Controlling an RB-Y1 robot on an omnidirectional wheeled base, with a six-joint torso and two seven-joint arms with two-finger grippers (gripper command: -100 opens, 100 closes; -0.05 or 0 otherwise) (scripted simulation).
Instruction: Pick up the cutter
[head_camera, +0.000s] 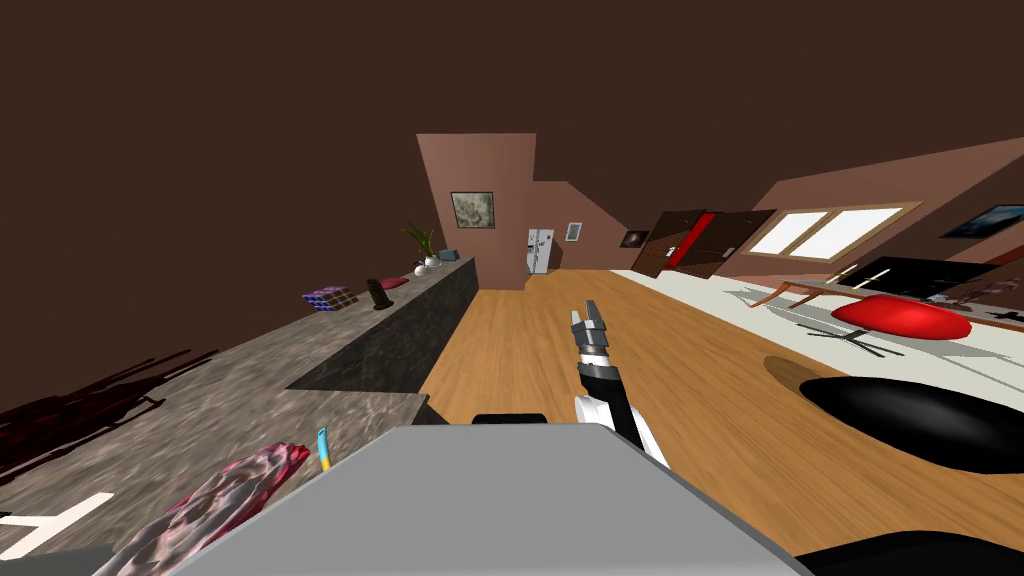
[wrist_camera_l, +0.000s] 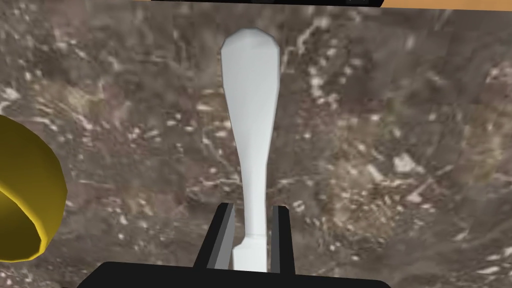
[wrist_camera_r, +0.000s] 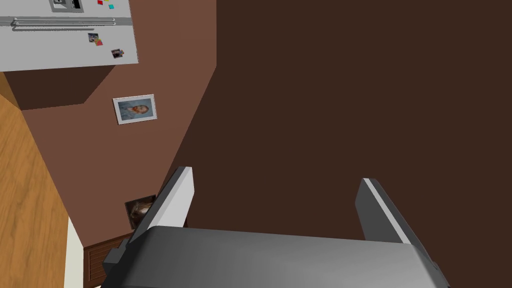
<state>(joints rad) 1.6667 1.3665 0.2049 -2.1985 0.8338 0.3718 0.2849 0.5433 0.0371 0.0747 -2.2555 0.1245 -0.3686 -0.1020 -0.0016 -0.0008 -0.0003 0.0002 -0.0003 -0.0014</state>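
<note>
Cutter (wrist_camera_l: 251, 100), white and slim, had its narrow end pinched between the left gripper's (wrist_camera_l: 252, 210) fingers over the mottled desk (wrist_camera_l: 400, 125), near a yellow bowl (wrist_camera_l: 25, 190). In the head view, the right gripper (head_camera: 590, 320) hung mid-frame. In its wrist view, its fingers (wrist_camera_r: 175, 200) stood wide apart, holding nothing.

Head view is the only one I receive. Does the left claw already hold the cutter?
Observer: Yes. The left wrist view shows the left claw shut on the narrow neck of the white cutter.
Operator: Is something close to it?
Observer: A yellow bowl sits on the mottled brown counter beside the cutter, apart from it.
Operator: And the other arm?
Observer: The right wrist view shows the right claw wide open, holding nothing.
</note>
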